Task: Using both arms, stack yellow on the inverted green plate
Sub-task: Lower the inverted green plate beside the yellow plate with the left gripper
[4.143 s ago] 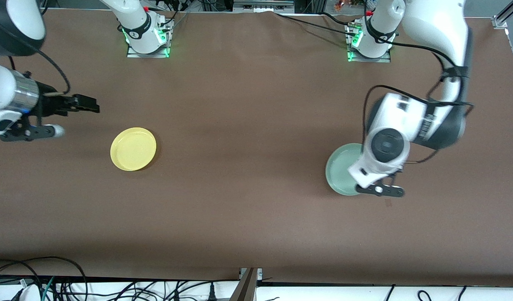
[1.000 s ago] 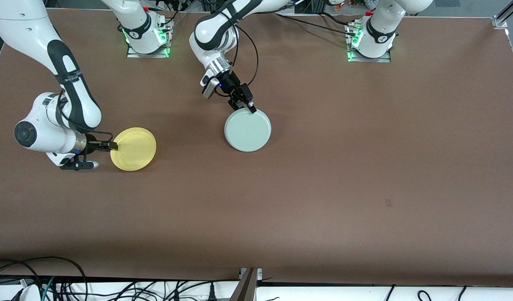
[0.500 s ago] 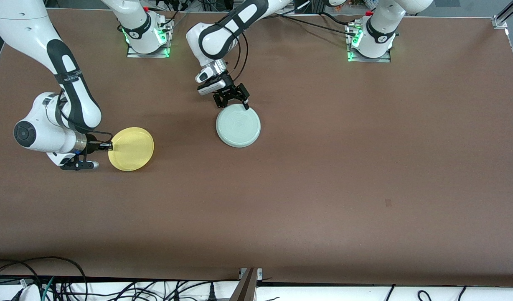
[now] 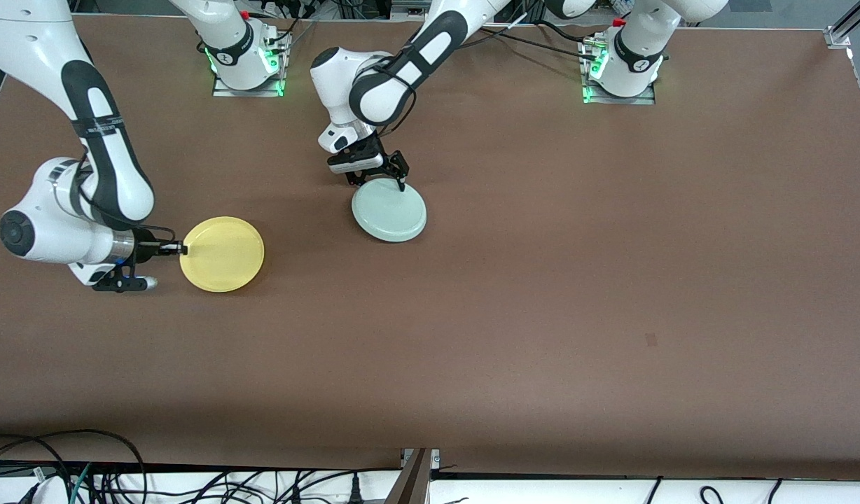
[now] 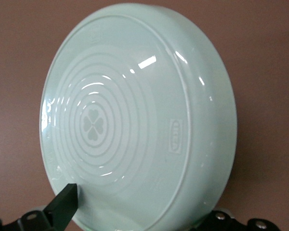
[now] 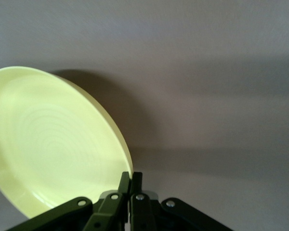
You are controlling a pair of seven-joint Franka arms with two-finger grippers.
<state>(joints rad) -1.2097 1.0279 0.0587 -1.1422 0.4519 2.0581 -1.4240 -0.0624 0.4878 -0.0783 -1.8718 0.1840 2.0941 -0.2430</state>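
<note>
The pale green plate (image 4: 389, 211) lies upside down near the middle of the table, and its ringed foot shows in the left wrist view (image 5: 130, 120). My left gripper (image 4: 377, 185) is open at the plate's edge farthest from the front camera, and its fingers stand wide apart on either side of the rim (image 5: 142, 204). My right gripper (image 4: 184, 248) is shut on the rim of the yellow plate (image 4: 222, 254) at the right arm's end of the table. The yellow plate (image 6: 53, 144) hangs tilted, right side up, just over the table, with a shadow under it. The closed fingers (image 6: 130, 180) pinch its edge.
The brown table (image 4: 542, 280) is bare around both plates. The two arm bases (image 4: 246, 63) (image 4: 620, 66) stand along the edge farthest from the front camera. Cables hang along the edge nearest to it.
My left gripper opened and let go of the green plate, which it had carried a long way toward the middle of the table. My right gripper came down, shut on the yellow plate and raised it a little.
</note>
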